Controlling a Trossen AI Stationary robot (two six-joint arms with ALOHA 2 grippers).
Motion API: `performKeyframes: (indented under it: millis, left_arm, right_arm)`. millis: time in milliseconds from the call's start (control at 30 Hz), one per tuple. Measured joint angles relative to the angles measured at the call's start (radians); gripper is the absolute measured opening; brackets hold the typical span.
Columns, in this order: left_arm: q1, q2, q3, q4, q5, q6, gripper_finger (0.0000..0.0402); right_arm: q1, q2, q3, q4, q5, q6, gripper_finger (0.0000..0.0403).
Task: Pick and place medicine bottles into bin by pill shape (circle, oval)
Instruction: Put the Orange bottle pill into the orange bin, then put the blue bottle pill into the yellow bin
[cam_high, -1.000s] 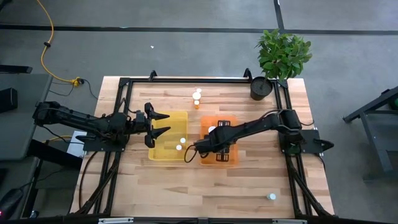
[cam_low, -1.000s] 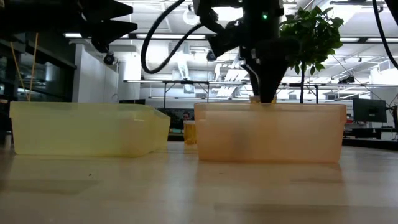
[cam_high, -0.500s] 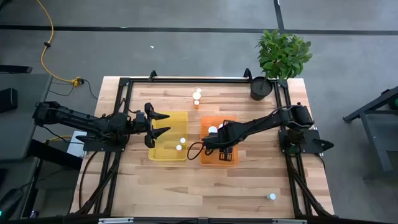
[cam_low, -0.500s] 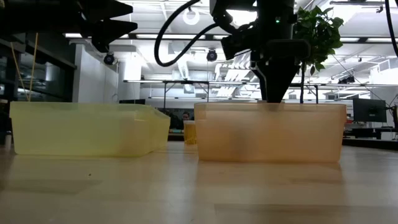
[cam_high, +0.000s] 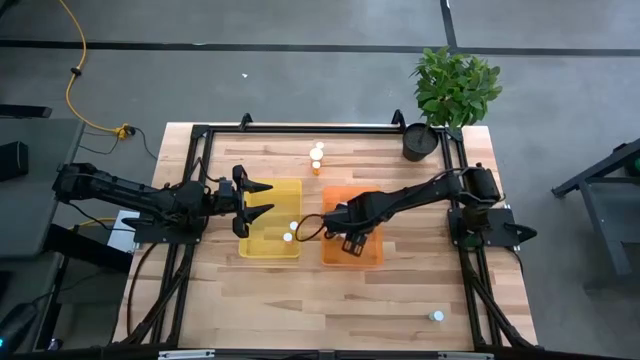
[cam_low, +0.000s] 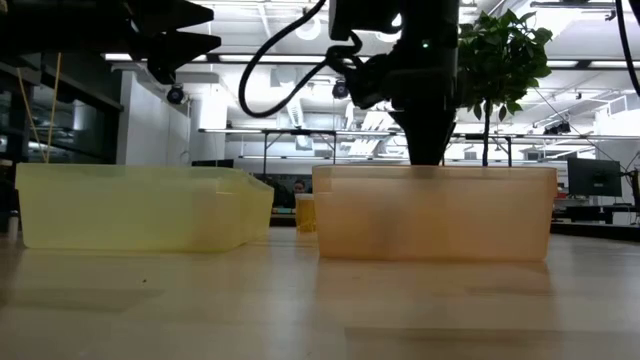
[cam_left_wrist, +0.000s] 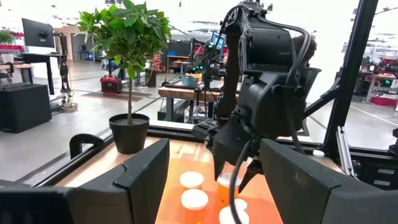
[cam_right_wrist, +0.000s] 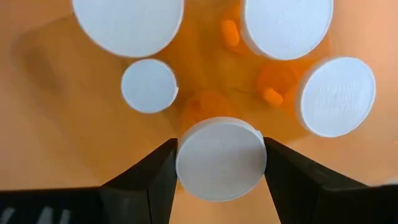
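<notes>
My right gripper (cam_high: 350, 232) points down into the orange bin (cam_high: 372, 256) and is shut on a medicine bottle with a white cap (cam_right_wrist: 221, 158). Several more white-capped bottles (cam_right_wrist: 127, 22) stand in that bin around it. The yellow bin (cam_high: 262, 240) holds two bottles (cam_high: 290, 231). A few bottles (cam_high: 317, 156) stand on the table behind the bins, and one (cam_high: 437, 316) stands near the front right corner. My left gripper (cam_high: 268, 198) hangs open and level over the yellow bin's left edge, touching nothing. My right gripper pinches the bottle's round white cap by its rim (cam_right_wrist: 183, 158) between its two fingers (cam_right_wrist: 155, 180), one on each side. The fingers come from above, pointing down. The orange body hangs upright below the cap inside the orange bin. Whether its base rests on the bin floor I cannot tell.
A potted plant (cam_high: 452, 92) stands at the table's far right corner. A black frame (cam_high: 300, 128) runs along the table's edges. The two bins sit side by side mid-table, with bare wood in front of them.
My right gripper has stayed over the orange bin, shifting only slightly, and has rolled about its downward-pointing line. It has kept its hold on the bottle.
</notes>
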Motion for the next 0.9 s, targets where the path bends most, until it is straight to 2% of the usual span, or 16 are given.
performKeyframes:
  millis: [433, 633, 900]
  left_arm:
    - [0.000, 0.000, 0.000, 0.000, 0.000, 0.000, 0.0238]
    - [0.000, 0.000, 0.000, 0.000, 0.000, 0.000, 0.0238]
    - [0.000, 0.000, 0.000, 0.000, 0.000, 0.000, 0.0238]
  right_arm:
    - [-0.001, 0.000, 0.000, 0.009, -0.001, 0.048, 0.0193]
    - [-0.001, 0.000, 0.000, 0.009, -0.037, 0.047, 0.0196]
    - [-0.001, 0.000, 0.000, 0.011, -0.042, 0.039, 0.0267]
